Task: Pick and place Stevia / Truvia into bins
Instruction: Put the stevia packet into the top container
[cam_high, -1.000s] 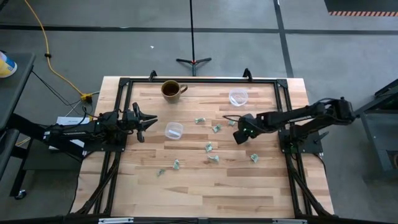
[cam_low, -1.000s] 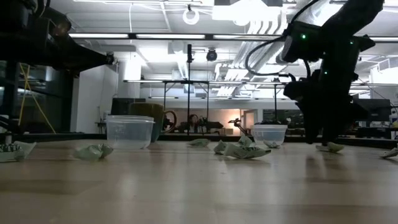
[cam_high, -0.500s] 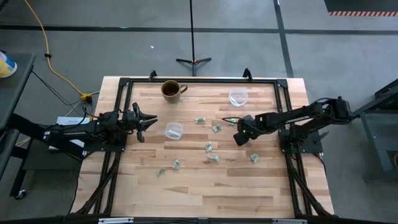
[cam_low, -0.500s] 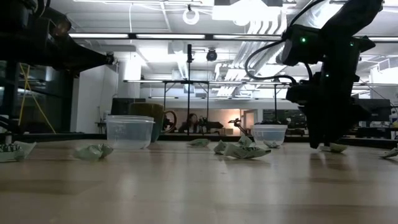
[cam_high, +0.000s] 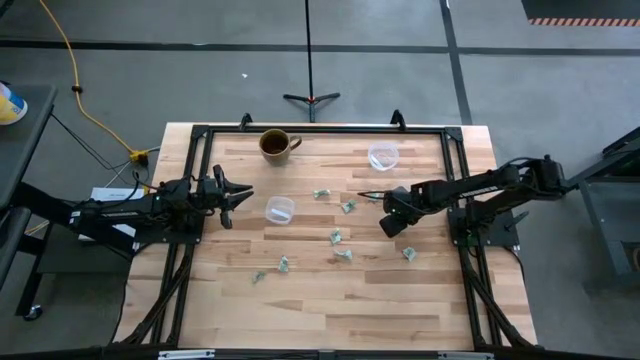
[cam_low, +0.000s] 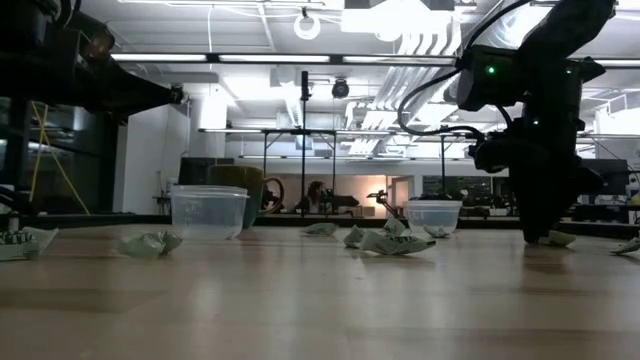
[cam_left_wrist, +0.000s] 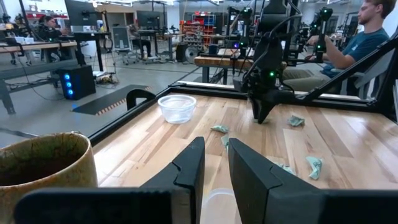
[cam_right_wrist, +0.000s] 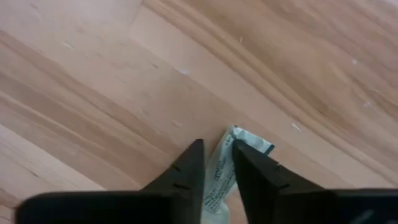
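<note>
Several small green-and-white Stevia sachets (cam_high: 336, 237) lie scattered flat on the wooden table (cam_high: 330, 310). One clear cup (cam_high: 279, 210) stands left of centre, and a second cup (cam_high: 383, 157) stands right of centre, near the far edge. My right gripper (cam_high: 390, 226) points down at the table's right part, shut on one sachet (cam_right_wrist: 249, 142); the low view shows that sachet (cam_low: 560, 238) beside the fingers (cam_low: 540, 225). My left gripper (cam_high: 236, 195) hovers at the left edge near the first cup, its fingers (cam_left_wrist: 186, 171) a narrow gap apart with nothing between them. My right gripper pinches one sachet between its two fingers, on the sachet's middle (cam_right_wrist: 219, 171). The fingers come from above, pointing down, and lie along its length. One end (cam_right_wrist: 252, 142) sticks out past the fingertips. The sachet lies on the table.
A brown mug (cam_high: 275, 143) stands at the far left, close to my left gripper (cam_left_wrist: 216, 146). A black frame (cam_high: 320, 128) runs around the table's far and side edges. The near half of the table holds only a few sachets (cam_high: 284, 264). A person (cam_left_wrist: 367, 37) sits beyond the table.
My right gripper has gone down and a little toward the table's right edge, and its fingers have drawn together on the sachet, which has slid slightly to the right with them.
</note>
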